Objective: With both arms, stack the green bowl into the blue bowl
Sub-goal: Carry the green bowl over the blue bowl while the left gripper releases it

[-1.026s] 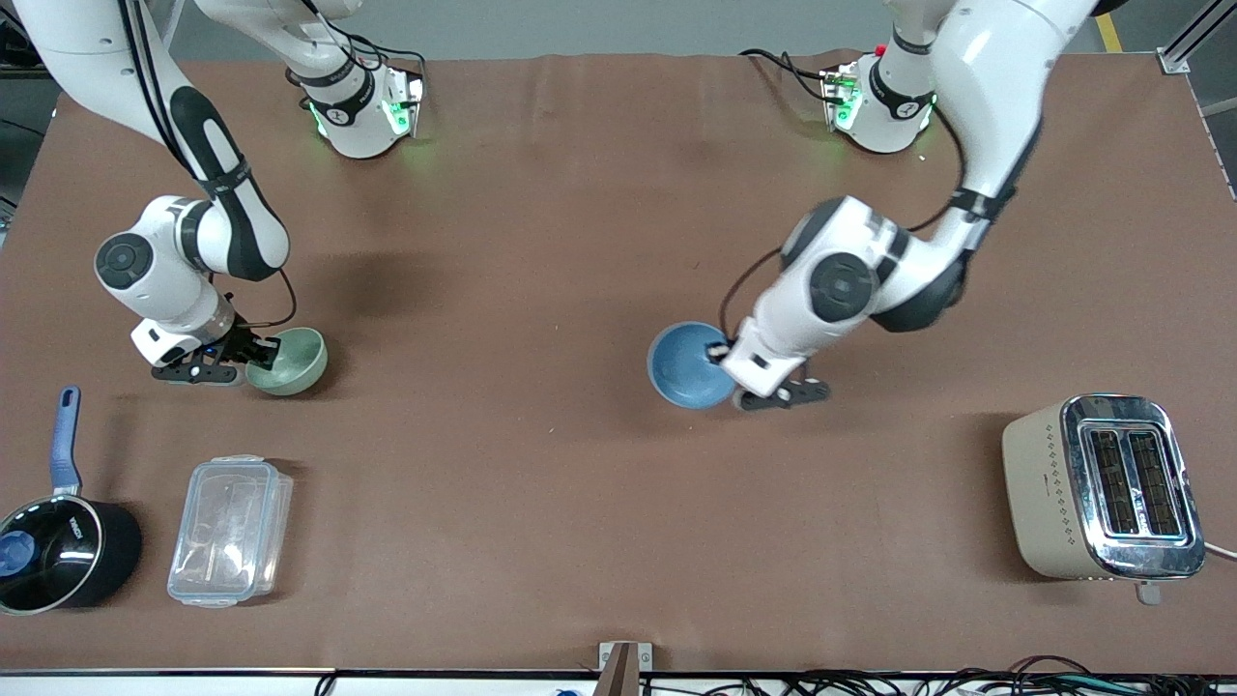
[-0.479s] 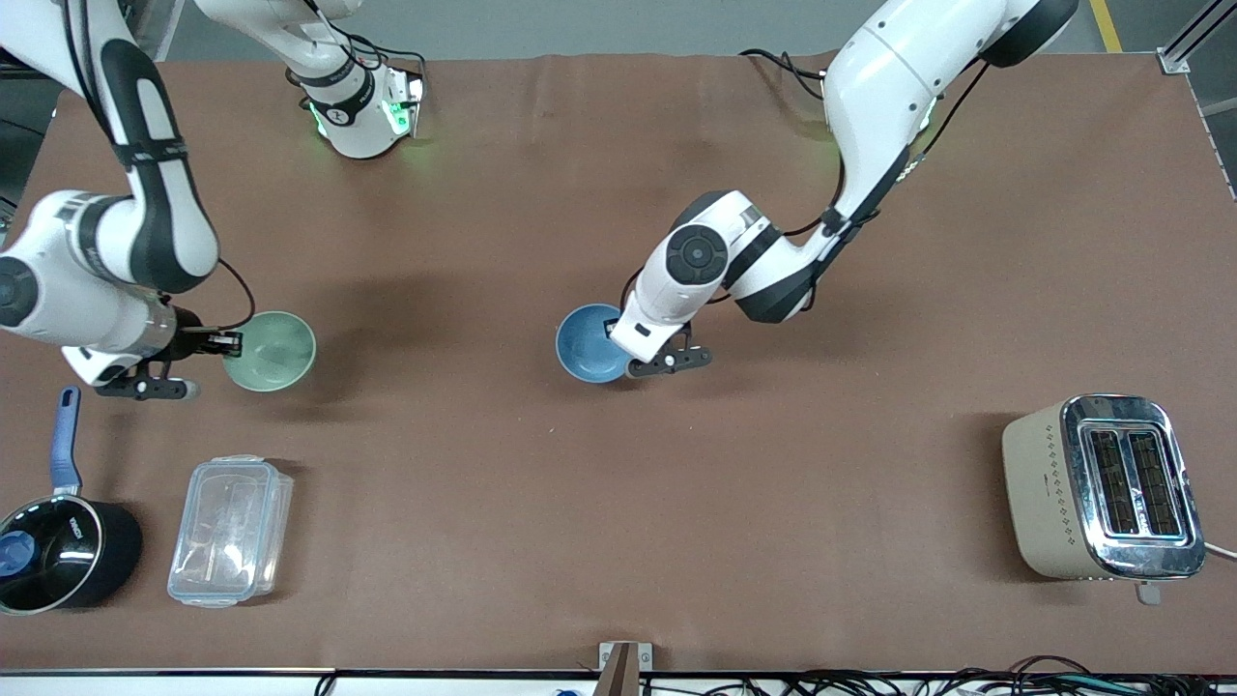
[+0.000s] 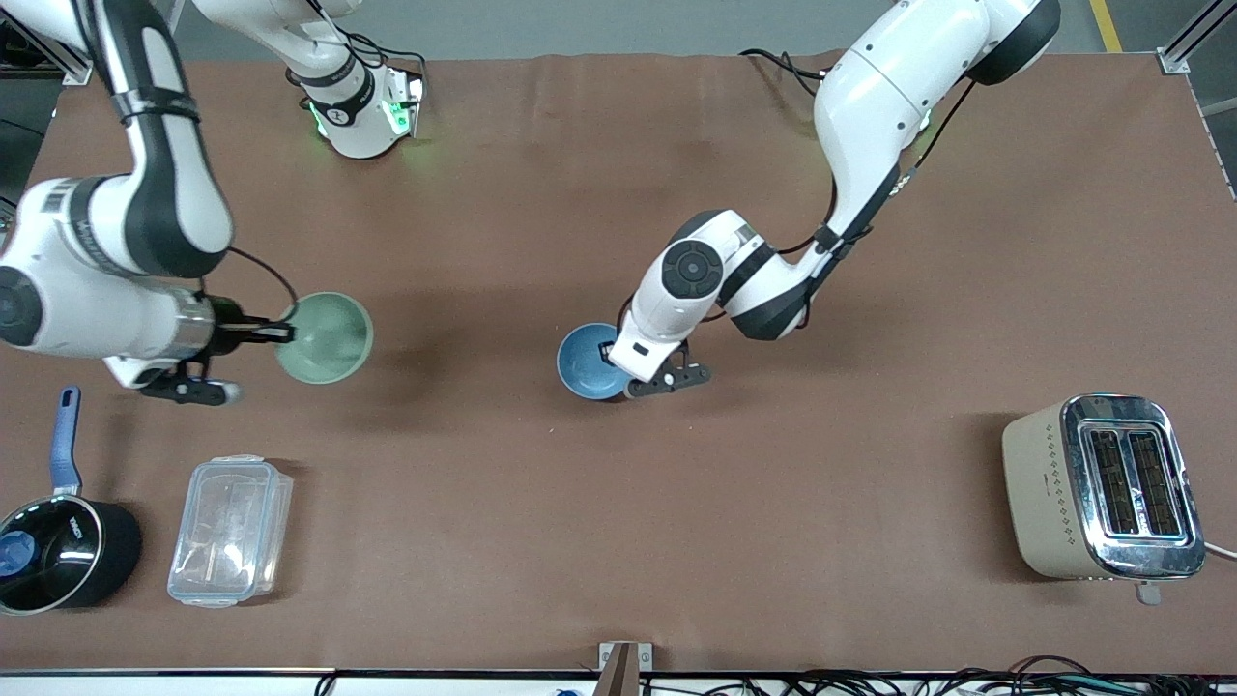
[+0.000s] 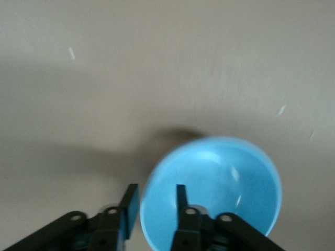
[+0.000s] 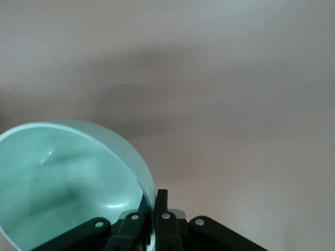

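Observation:
The pale green bowl (image 3: 329, 338) hangs tilted above the table toward the right arm's end. My right gripper (image 3: 283, 333) is shut on its rim; in the right wrist view the fingers (image 5: 162, 201) pinch the edge of the green bowl (image 5: 68, 178). The blue bowl (image 3: 585, 362) sits on the table near the middle. My left gripper (image 3: 617, 360) is at its rim. In the left wrist view my left gripper (image 4: 155, 191) is open, one finger inside the blue bowl (image 4: 225, 188) and one outside.
A black saucepan with a blue handle (image 3: 58, 551) and a clear plastic container (image 3: 230, 530) stand near the front camera at the right arm's end. A beige toaster (image 3: 1102, 488) stands near the front camera at the left arm's end.
My right gripper lifted the green bowl and carried it toward the middle. My left gripper carried the blue bowl toward the middle and lowered it to the table.

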